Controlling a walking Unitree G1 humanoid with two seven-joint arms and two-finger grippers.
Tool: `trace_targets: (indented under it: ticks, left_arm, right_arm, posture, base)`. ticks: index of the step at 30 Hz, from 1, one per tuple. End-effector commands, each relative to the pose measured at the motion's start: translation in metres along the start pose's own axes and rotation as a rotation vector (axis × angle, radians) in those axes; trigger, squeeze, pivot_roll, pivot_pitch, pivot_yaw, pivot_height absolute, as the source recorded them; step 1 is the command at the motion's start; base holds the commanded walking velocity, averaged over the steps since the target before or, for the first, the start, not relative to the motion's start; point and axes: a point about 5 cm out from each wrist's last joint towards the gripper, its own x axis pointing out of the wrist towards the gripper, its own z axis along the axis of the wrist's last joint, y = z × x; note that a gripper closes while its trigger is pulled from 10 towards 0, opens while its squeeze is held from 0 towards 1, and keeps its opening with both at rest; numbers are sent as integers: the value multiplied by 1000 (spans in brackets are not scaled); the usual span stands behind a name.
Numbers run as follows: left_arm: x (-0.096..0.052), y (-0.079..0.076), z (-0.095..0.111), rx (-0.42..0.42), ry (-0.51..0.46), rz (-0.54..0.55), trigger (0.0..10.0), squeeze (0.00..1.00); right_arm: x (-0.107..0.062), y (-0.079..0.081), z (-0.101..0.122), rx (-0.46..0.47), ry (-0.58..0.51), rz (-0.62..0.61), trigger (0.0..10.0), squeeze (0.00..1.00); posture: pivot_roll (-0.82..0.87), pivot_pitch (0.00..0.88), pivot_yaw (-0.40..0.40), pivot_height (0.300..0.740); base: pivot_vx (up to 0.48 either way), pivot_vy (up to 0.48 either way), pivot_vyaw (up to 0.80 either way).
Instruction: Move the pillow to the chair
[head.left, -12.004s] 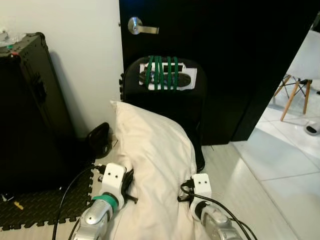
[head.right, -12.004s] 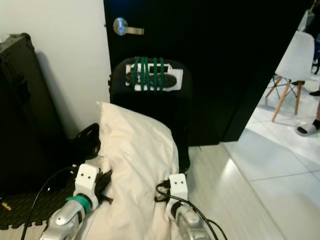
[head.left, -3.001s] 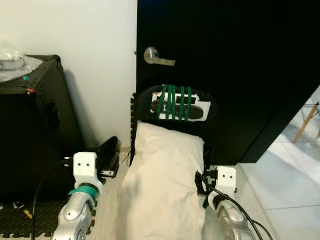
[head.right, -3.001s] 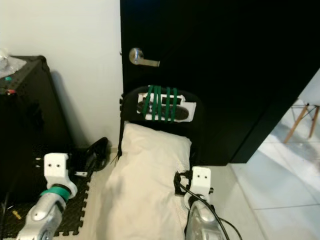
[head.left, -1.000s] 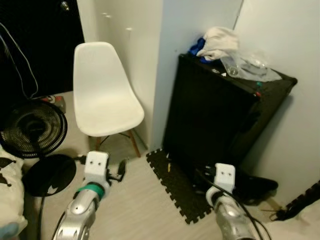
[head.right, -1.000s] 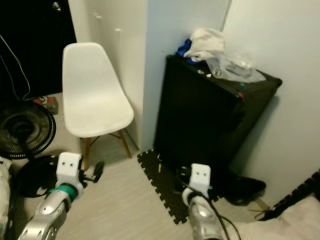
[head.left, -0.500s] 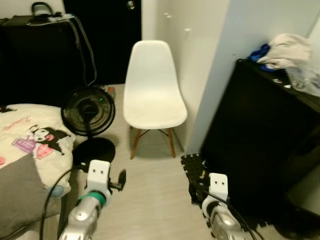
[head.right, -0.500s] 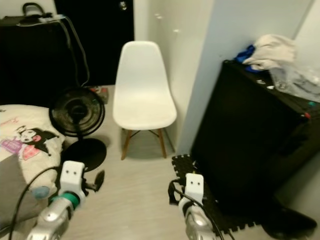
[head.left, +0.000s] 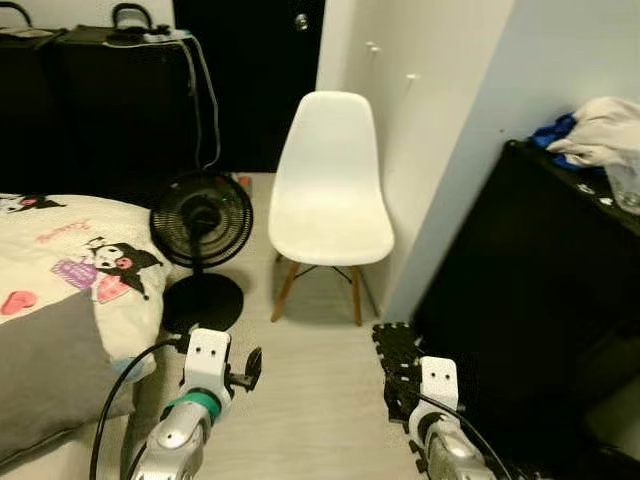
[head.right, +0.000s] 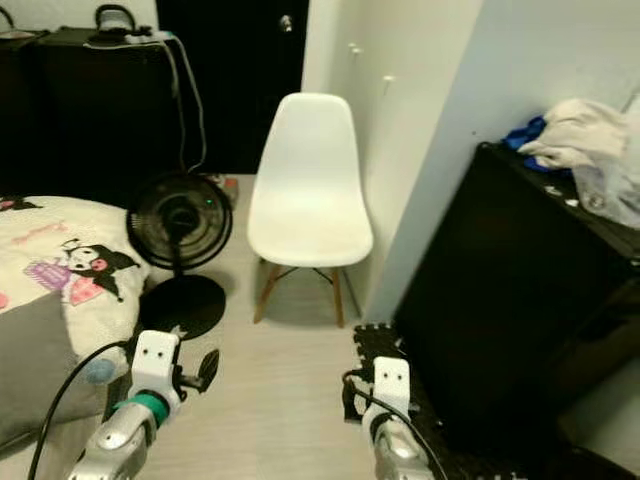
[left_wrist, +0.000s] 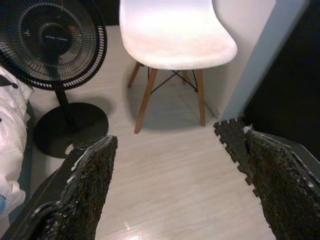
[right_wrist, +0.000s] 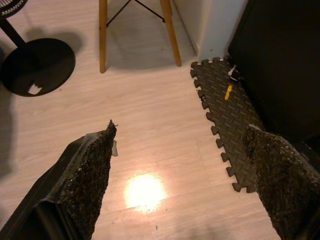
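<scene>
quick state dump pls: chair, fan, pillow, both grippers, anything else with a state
chair: upright, seat bare
fan: upright on its round base beside the chair; running or not, cannot tell
pillow: lying at the robot's left, apart from the chair
left gripper: open, holding nothing, over bare floor
right gripper: open, holding nothing, over floor by the foam mat
clothes: heaped on the black cabinet

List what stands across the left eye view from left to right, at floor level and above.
Bed with cartoon-print bedding → black standing fan → white chair → black case with clothes piled on top.
</scene>
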Motion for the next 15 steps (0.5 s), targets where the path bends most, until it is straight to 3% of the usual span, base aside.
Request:
trace_targets:
  ticks: [1, 8, 15]
  left_arm:
    - [1, 0, -1, -14, 4, 5, 10000, 0]
    - [4, 0, 4, -62, -13, 16, 10000, 0]
    - [5, -4, 6, -66, -27, -10, 10000, 0]
  right_arm:
    - [1, -1, 0, -2, 13, -11, 10000, 0]
    - [0, 1, 0, -12, -5, 6, 10000, 0]
    - [-2, 2, -5, -20, -1, 6, 10000, 0]
  posture:
    - [-18, 11, -43, 739]
    - [-29, 15, -44, 739]
    - [-38, 19, -36, 739]
  base:
    - [0, 0, 0]
    - [0, 0, 0]
    - [284, 0, 0]
